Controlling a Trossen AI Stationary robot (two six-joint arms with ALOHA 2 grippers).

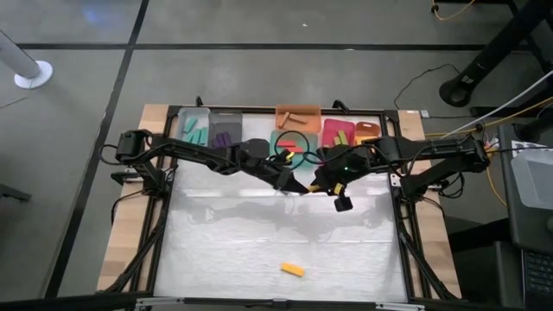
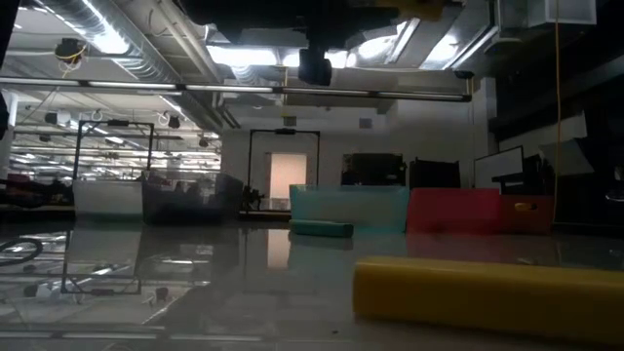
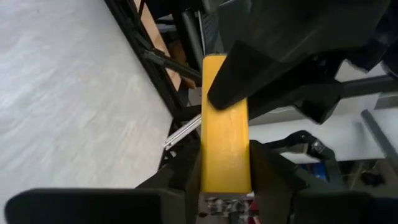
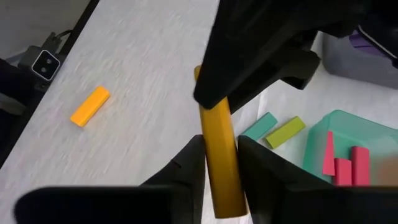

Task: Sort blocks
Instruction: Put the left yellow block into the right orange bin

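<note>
One yellow block [image 1: 292, 269] lies loose near the desk's [image 1: 225, 250] front edge, and mid-desk the left tool [image 1: 300, 187] and right tool [image 1: 321, 185] both clamp a second yellow block [image 3: 225, 143], bins [image 1: 287, 139] along the far edge.

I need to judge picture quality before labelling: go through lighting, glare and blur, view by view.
High view: even light, both arms' shadows on the table. Low view: dim, ceiling lights mirrored in the tabletop, the near yellow block soft. Left wrist view: the held yellow block sharp, background hazy. Right wrist view: bright, fingers dark silhouettes.
</note>
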